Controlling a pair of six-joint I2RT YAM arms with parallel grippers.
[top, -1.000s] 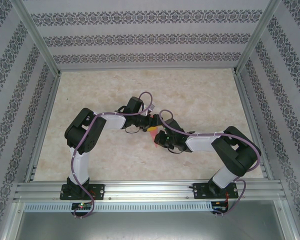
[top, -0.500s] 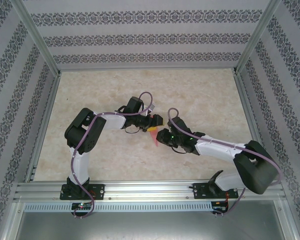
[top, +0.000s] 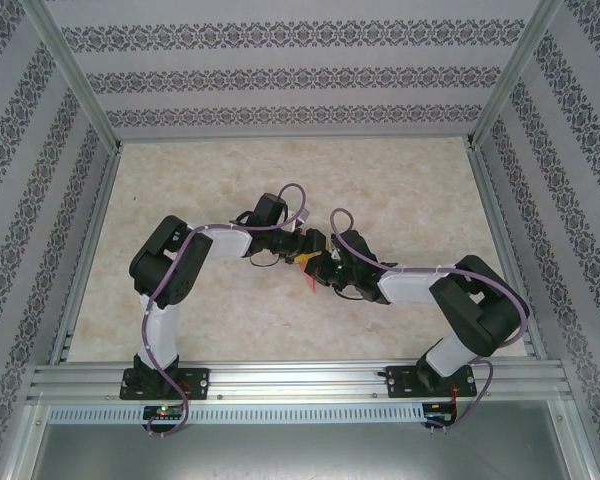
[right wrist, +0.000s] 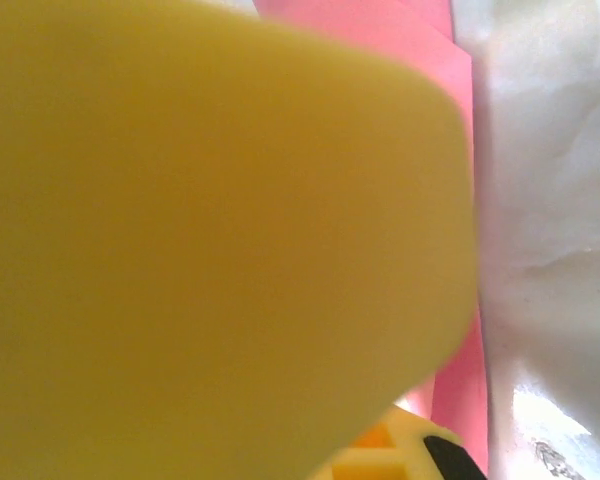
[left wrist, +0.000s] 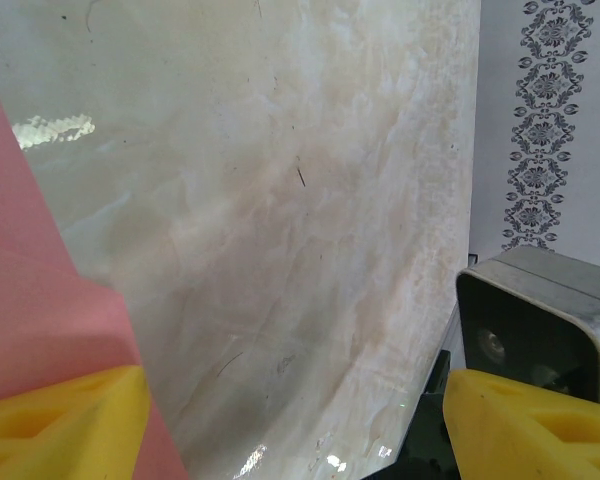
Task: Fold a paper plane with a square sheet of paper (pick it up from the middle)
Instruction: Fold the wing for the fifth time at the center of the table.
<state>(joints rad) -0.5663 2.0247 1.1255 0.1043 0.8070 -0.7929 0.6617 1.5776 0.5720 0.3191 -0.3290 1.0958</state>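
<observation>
The pink-red sheet of paper (top: 308, 277) is a small creased shape at mid-table, mostly under the two grippers. My left gripper (top: 311, 247) sits over its far side and my right gripper (top: 327, 268) presses in from the right, nearly touching the left one. In the left wrist view the left gripper (left wrist: 290, 388) is open, its yellow fingers (left wrist: 60, 420) wide apart, and the paper (left wrist: 40, 320) lies against the left finger. In the right wrist view a blurred yellow finger (right wrist: 210, 240) sits very close to the lens, with the paper (right wrist: 458, 90) behind it; its jaws' spacing is hidden.
The marble-pattern table (top: 400, 190) is bounded by aluminium rails (top: 500, 240) and patterned walls. The right arm's wrist housing (left wrist: 540, 320) stands close beside the left gripper's right finger. Bare table lies ahead of the left gripper (left wrist: 280, 200).
The right arm swung its elbow out to the right, then drew it back. Its gripper has edged up and closer to the left gripper. The left arm has stayed put.
</observation>
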